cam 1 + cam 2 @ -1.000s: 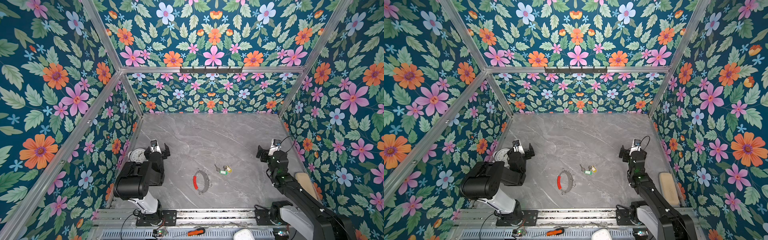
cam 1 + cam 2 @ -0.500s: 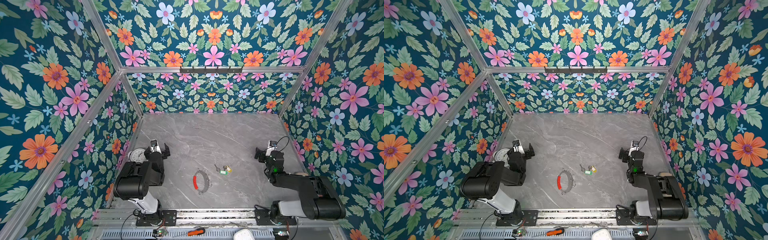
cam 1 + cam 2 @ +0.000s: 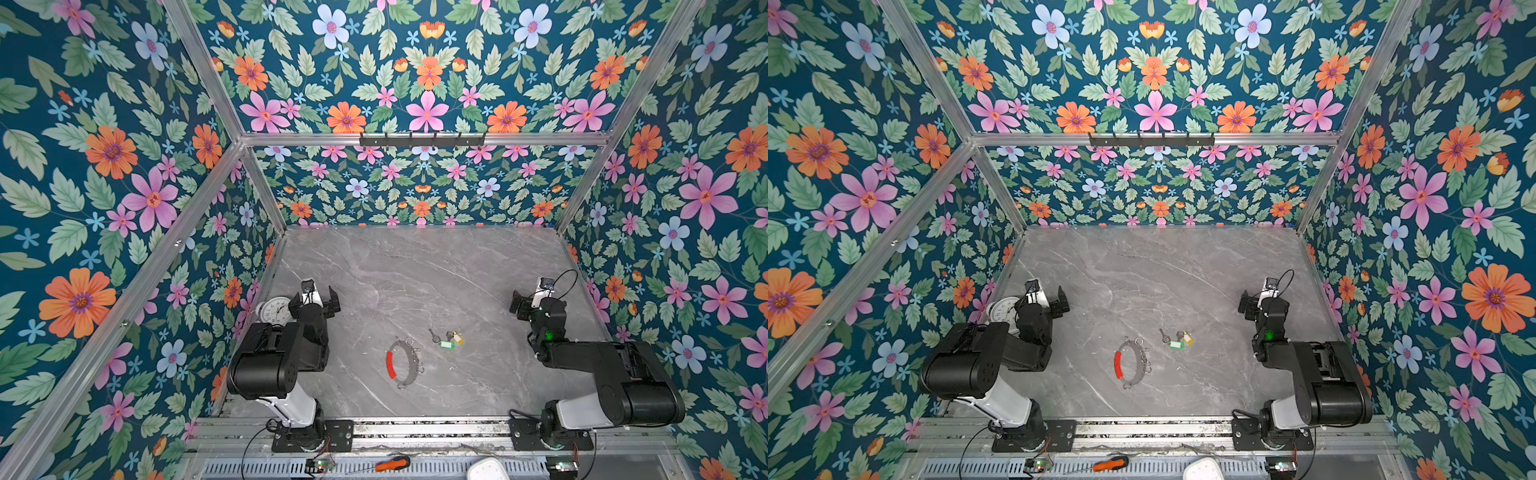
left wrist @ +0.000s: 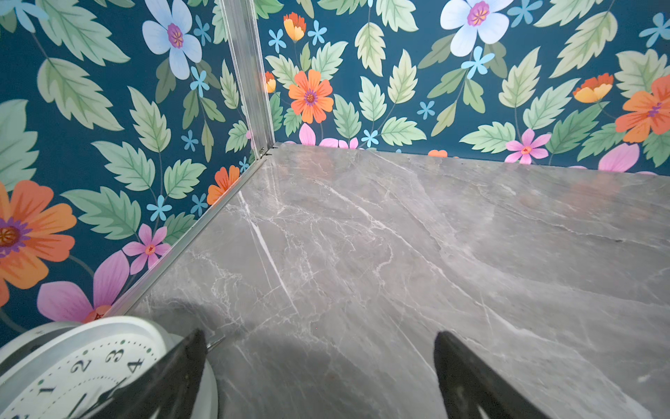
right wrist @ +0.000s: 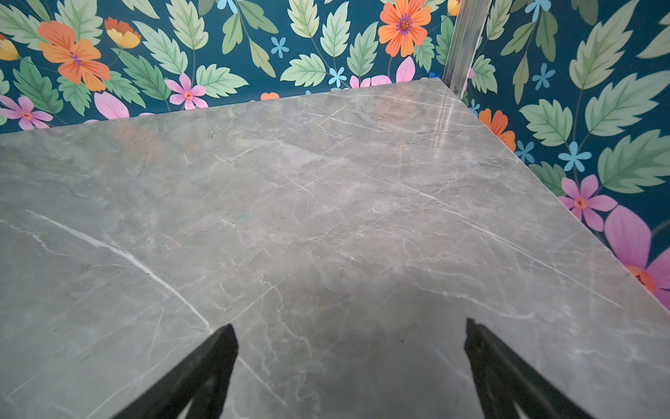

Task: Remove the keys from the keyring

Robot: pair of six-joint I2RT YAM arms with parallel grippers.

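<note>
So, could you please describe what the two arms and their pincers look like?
Both the left arm and right arm have bulky black housings on a white lower link. The left pincer and right pincer are slim, black and tapering. A thin black cable loops at the right wrist, and a green light glows on that arm.

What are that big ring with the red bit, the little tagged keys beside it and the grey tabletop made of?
Large thin grey hoop: looks like dull metal; its red curved section seems plastic-coated. Small keys: grey metal, with green and yellow tags, probably plastic. Grey veined tabletop: marble or a printed imitation; wall reflections suggest a smooth finish.
</note>
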